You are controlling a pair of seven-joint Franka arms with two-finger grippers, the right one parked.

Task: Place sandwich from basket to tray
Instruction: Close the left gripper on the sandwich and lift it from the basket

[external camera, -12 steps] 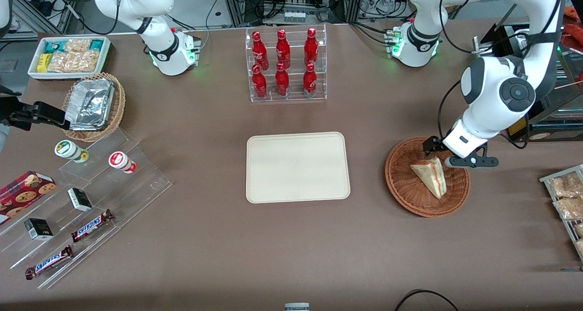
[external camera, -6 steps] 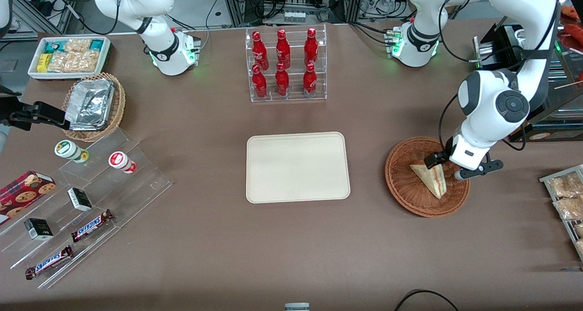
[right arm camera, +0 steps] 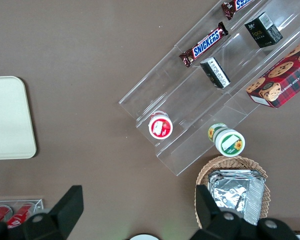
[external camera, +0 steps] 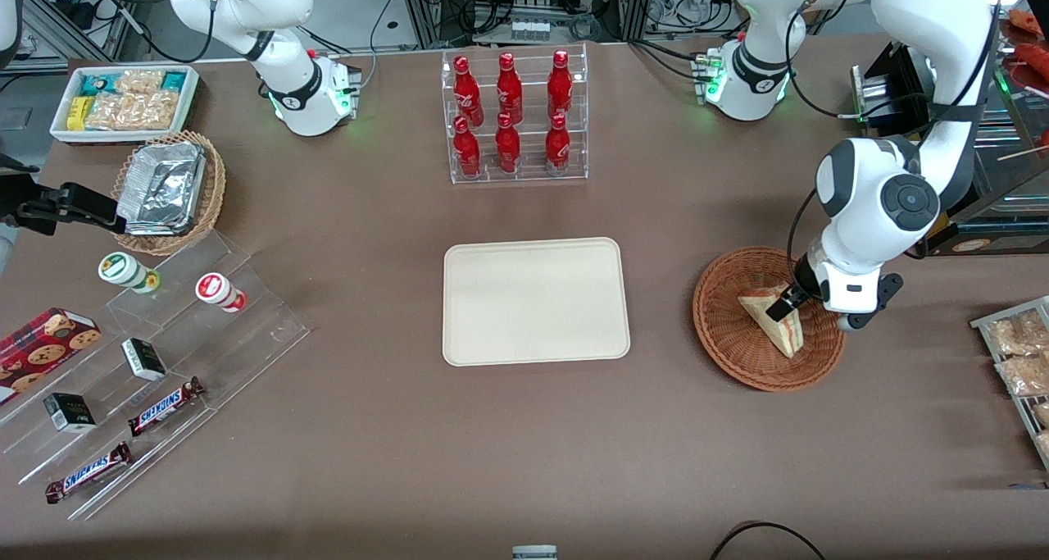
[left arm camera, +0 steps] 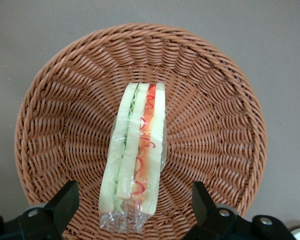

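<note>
Gripper [left arm camera: 132, 197] spread astride sandwich [left arm camera: 136, 165], basket [left arm camera: 50, 130] rim around.

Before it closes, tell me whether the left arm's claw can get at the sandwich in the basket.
Probably yes. The claw is open, a finger on each side of the sandwich, which lies alone in the basket, nothing between them.

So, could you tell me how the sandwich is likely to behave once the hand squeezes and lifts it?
The sandwich looks soft: layered bread would probably squash under a firm pinch. Its clear wrap may be slippery. It seems light, lying in the basket, with the open hand straddling its end.
</note>
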